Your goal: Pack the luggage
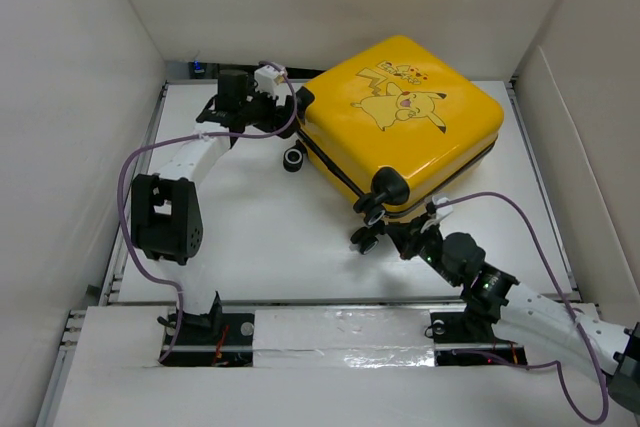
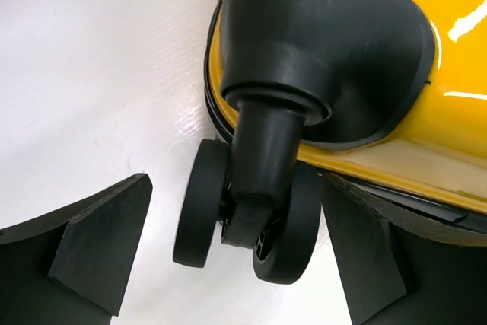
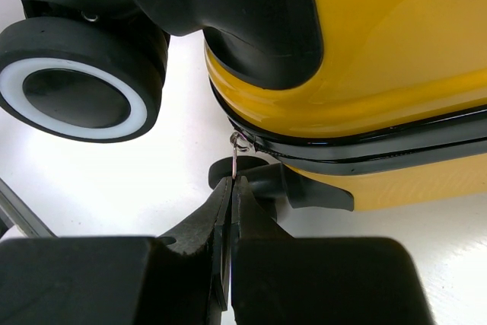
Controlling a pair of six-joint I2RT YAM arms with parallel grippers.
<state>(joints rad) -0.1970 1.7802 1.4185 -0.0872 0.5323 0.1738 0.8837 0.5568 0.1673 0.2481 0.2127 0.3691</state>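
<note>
Just off the suitcase's [image 1: 405, 122] near corner, the right fingers [image 3: 202, 222] clench the zip pull [image 3: 237, 154] beside a wheel [image 3: 76, 100]; a steady draw along the seam should prevent slipping. The suitcase lies flat, mid-worktop [image 1: 260, 247]. Beyond, the left fingers [image 2: 99, 249] stand released around its far wheel [image 2: 202, 211].

- The left arm [image 1: 200, 157] rises from its near base, folds at the elbow on the left and reaches far and to the right.
- The left gripper [image 2: 236, 260] is spread wide, its two fingers [image 2: 91, 256] well apart.
- The right arm [image 1: 550, 309] lies low, stretching from the near right toward the middle.
- The right gripper [image 3: 230, 188] is pinched tight on a zipper pull [image 3: 236, 156].
</note>
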